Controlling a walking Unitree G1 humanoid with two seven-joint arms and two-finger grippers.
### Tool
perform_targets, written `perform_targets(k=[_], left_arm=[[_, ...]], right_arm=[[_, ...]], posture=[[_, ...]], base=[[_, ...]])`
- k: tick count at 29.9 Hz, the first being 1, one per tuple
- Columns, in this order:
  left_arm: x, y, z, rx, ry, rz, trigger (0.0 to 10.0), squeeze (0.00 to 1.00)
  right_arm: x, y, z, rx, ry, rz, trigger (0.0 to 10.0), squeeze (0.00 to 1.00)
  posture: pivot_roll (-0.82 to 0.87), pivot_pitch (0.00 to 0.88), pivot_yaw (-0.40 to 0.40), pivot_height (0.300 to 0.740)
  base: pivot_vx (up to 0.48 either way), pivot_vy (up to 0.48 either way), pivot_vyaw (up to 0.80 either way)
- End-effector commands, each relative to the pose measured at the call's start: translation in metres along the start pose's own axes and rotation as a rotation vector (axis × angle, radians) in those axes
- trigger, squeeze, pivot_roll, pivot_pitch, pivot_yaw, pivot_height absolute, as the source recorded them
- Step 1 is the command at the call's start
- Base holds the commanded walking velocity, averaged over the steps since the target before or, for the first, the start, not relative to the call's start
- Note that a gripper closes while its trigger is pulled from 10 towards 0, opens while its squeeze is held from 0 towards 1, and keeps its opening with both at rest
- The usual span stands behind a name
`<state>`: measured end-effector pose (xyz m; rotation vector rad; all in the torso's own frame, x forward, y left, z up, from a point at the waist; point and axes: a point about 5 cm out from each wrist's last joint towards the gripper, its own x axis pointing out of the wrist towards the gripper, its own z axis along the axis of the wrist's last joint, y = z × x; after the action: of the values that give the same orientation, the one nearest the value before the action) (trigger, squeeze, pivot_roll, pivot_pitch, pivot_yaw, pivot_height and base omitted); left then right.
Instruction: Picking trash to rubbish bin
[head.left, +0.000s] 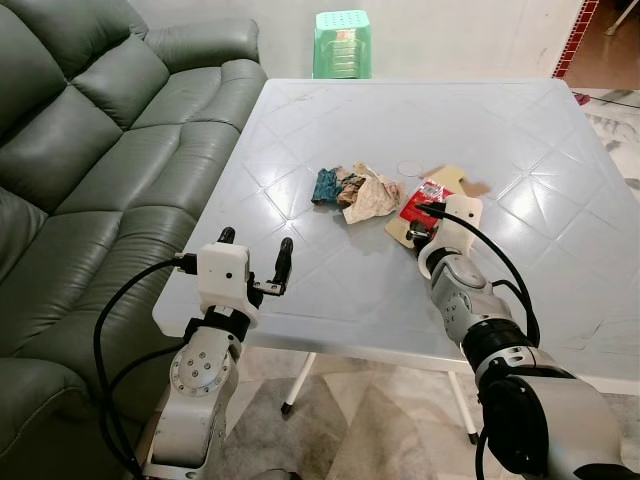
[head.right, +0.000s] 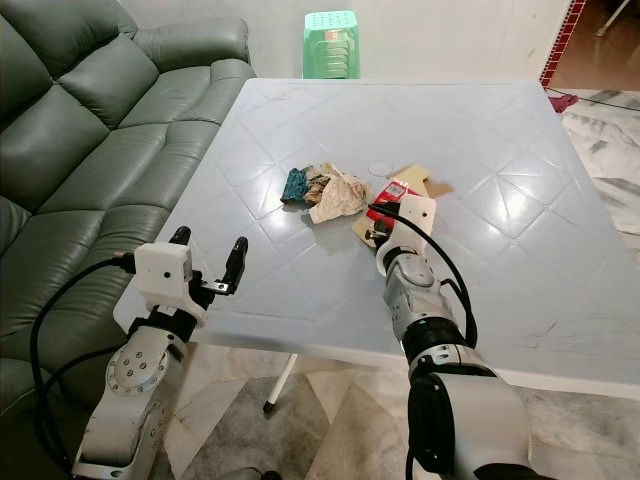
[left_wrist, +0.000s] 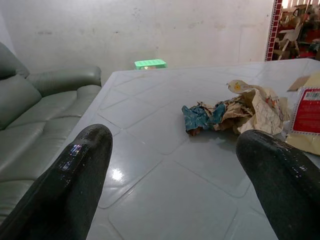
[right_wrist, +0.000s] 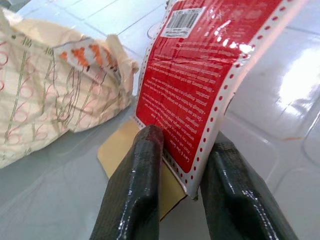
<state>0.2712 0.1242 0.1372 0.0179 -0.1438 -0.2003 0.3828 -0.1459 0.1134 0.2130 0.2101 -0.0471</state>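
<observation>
The red packet (right_wrist: 200, 75) is clamped edgewise by the right gripper (right_wrist: 175, 165), its long axis pointing away from the crumpled paper (head.left: 370, 195). The left gripper (head.left: 255, 262), fingers apart, is held at the table (head.left: 330, 290) edge nearest the sofa (head.left: 90, 150), well apart from the paper

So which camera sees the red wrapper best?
The right wrist view. The red wrapper is up close there, pinched between the right gripper's fingers, its barcode visible. Both eye views show it as a small red patch on the table, partly behind the gripper. The left wrist view catches its edge beside the crumpled paper.
</observation>
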Motion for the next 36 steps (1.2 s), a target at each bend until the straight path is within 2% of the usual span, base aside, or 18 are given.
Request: perform_targets(k=[1,4,12,14,17,22,28,30,31,32,33,36], left_arm=[[0.001,0.001,0.0,0.004,-0.001,0.0,10.0,0.0],[0.002,-0.001,0.0,0.001,-0.002,-0.003,10.0,0.0],[0.006,-0.002,-0.001,-0.004,-0.005,-0.009,10.0,0.0],[0.006,-0.002,-0.001,-0.004,-0.005,-0.009,10.0,0.0],[0.008,-0.004,-0.001,-0.006,-0.008,-0.016,10.0,0.0],[0.012,-0.005,0.0,0.006,-0.02,-0.014,10.0,0.0],[0.019,0.0,0.003,0.079,-0.043,0.051,10.0,0.0],[0.02,0.0,0.004,0.081,-0.044,0.05,10.0,0.0],[0.022,-0.002,0.005,0.091,-0.049,0.045,10.0,0.0],[0.022,-0.002,0.005,0.091,-0.049,0.045,10.0,0.0],[0.024,-0.005,0.006,0.086,-0.053,0.037,10.0,0.0],[0.026,-0.009,0.005,0.076,-0.055,0.028,10.0,0.0]], right_arm=[[0.0,-0.006,0.006,-0.007,-0.033,-0.02,0.0,0.0],[0.0,-0.007,0.011,-0.016,-0.067,-0.023,0.0,0.0],[-0.008,-0.005,0.034,-0.131,-0.265,-0.001,0.0,0.0],[-0.009,-0.004,0.036,-0.141,-0.282,0.0,0.0,0.0],[-0.019,-0.003,0.044,-0.22,-0.386,0.009,0.0,0.0],[-0.032,-0.003,0.048,-0.286,-0.447,0.01,0.0,0.0],[-0.059,-0.005,0.046,-0.354,-0.49,0.025,0.0,0.0],[-0.06,-0.004,0.045,-0.361,-0.495,0.03,0.0,0.0],[-0.066,-0.002,0.043,-0.391,-0.497,0.047,0.9,0.0],[-0.066,-0.002,0.043,-0.391,-0.497,0.047,0.9,0.0],[-0.071,-0.001,0.039,-0.4,-0.486,0.056,2.5,0.0],[-0.074,0.001,0.038,-0.402,-0.471,0.062,3.1,0.0]], posture=[[0.07,0.078,0.04,0.74],[0.07,0.077,0.04,0.74],[0.04,0.069,0.045,0.74],[0.04,0.069,0.045,0.74],[0.03,0.065,0.049,0.74],[0.01,0.057,0.052,0.74],[0.0,0.047,0.049,0.74],[0.0,0.047,0.049,0.74],[-0.02,0.043,0.049,0.74],[-0.02,0.043,0.049,0.74],[-0.02,0.04,0.049,0.74],[-0.03,0.038,0.049,0.74]], base=[[0.0,0.0,0.0],[0.0,0.0,0.0],[0.0,0.0,0.0],[0.0,0.0,0.0],[0.0,0.0,0.0],[0.0,0.0,0.0],[0.0,0.0,0.0],[0.0,0.0,0.0],[0.0,0.0,0.0],[0.0,0.0,0.0],[0.0,0.0,0.0],[0.0,0.0,0.0]])
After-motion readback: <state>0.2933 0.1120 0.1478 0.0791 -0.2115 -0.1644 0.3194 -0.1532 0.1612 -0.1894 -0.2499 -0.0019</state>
